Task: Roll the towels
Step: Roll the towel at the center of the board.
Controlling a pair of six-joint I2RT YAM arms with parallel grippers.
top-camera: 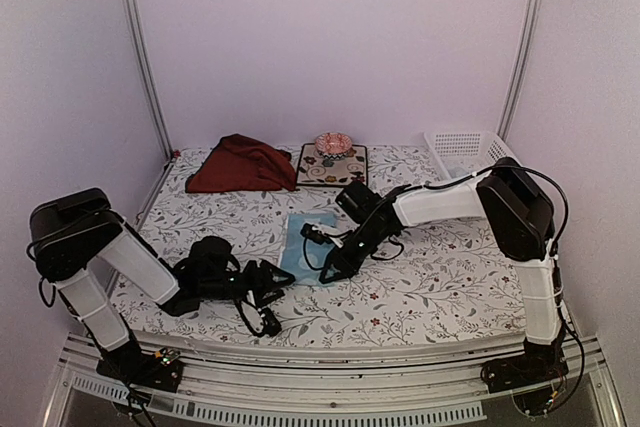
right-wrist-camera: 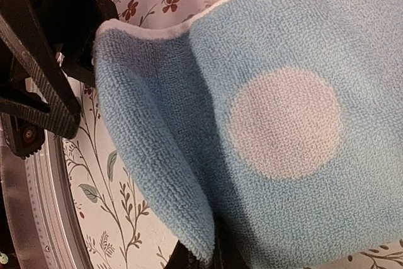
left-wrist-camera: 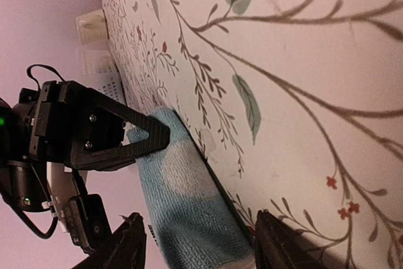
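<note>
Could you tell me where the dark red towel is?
Top view: the crumpled dark red cloth towel lies at the far left, beside the square dark floral mat.

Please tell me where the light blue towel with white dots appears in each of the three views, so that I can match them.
Top external: the light blue towel lies near the table's centre, between the two arms.
Left wrist: it is in the lower part, left of centre.
Right wrist: it fills most of the picture.
Shared landmark: the white floral table covering beneath it.
</note>
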